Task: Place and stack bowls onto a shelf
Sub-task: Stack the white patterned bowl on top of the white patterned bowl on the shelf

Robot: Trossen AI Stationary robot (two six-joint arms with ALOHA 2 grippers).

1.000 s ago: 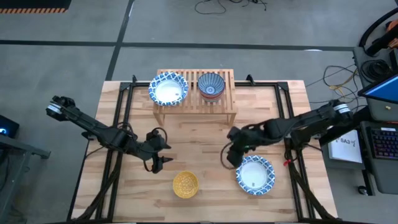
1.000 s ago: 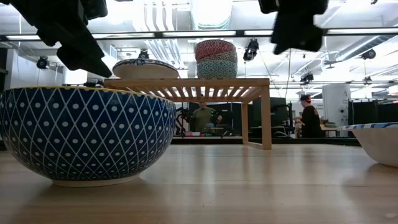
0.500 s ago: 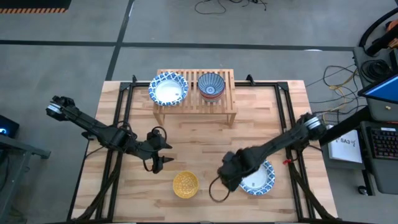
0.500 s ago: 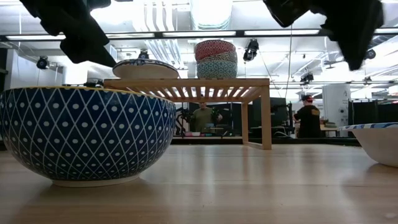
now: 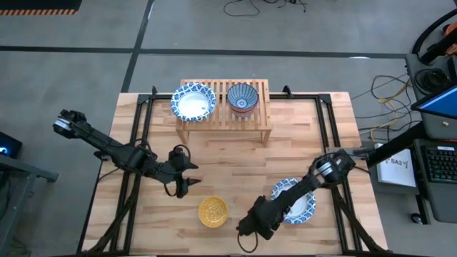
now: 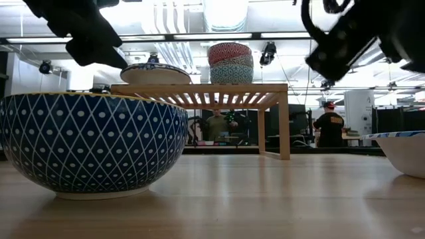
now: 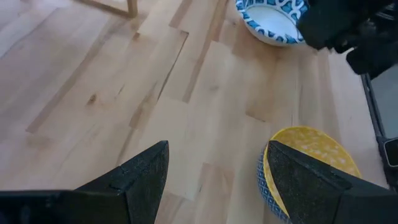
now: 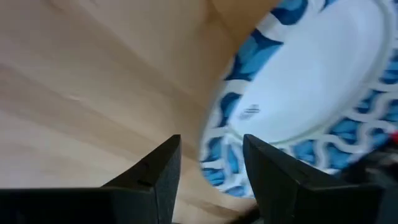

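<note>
Right hand (image 5: 253, 223) now past white bowl (image 5: 298, 203), nearer yellow bowl (image 5: 213, 211)

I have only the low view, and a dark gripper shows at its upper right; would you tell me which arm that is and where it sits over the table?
Observer: That is the right gripper, near the table's front edge, between the yellow bowl and the white blue-rimmed bowl.
Operator: Thank you. Are its fingers open?
Observer: Yes, the right wrist view shows them apart, with that white bowl just ahead and nothing between them.
Operator: And the left gripper?
Observer: The left gripper is open too, well above the table and holding nothing.
</note>
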